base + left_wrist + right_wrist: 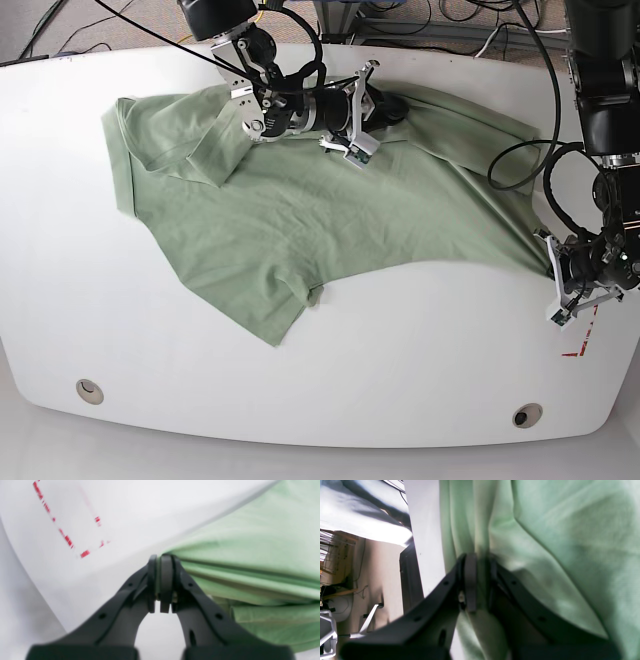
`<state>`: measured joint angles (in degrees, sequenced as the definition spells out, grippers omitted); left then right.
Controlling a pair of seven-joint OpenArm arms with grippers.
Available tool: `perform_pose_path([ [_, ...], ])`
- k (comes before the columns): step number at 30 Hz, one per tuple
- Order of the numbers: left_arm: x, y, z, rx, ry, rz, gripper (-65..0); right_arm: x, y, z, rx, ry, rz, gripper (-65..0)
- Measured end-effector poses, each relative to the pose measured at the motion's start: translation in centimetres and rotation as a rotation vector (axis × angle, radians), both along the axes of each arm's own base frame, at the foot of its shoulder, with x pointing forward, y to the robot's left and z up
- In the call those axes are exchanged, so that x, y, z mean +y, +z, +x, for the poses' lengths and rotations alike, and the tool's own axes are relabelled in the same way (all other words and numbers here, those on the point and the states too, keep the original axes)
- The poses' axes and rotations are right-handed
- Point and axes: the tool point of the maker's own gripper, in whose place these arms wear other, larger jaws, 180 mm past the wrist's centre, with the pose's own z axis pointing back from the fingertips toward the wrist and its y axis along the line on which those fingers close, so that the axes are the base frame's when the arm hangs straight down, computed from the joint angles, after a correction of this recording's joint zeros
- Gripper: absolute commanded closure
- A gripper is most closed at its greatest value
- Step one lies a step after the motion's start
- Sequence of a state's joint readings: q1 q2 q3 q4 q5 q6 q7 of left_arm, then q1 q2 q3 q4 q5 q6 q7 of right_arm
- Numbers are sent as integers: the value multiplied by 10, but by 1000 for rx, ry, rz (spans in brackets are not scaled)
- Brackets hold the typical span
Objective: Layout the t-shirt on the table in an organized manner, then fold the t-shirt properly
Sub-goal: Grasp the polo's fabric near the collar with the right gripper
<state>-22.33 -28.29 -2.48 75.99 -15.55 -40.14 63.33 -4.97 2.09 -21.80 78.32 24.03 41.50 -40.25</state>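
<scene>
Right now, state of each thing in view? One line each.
t-shirt: spread on the table, wrinkled, not folded, pulled between both arms.
left pincer: shut on the t-shirt's edge.
right pincer: shut on a bunch of t-shirt fabric.
table: white, bearing the shirt; red tape marks uncovered.

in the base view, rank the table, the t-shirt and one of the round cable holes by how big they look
1. table, largest
2. t-shirt, covering a good part of the tabletop
3. cable hole, smallest; the other hole looks about the same
</scene>
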Motion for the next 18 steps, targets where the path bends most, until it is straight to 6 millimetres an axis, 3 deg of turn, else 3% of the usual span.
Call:
perform_pose_path([
  [5, 1, -4, -4, 10, 6, -3, 0, 0, 0, 1, -2, 2, 0, -65],
  [18, 17, 28, 10, -94, 75, -46, 0, 0, 1, 1, -3, 2, 1, -65],
])
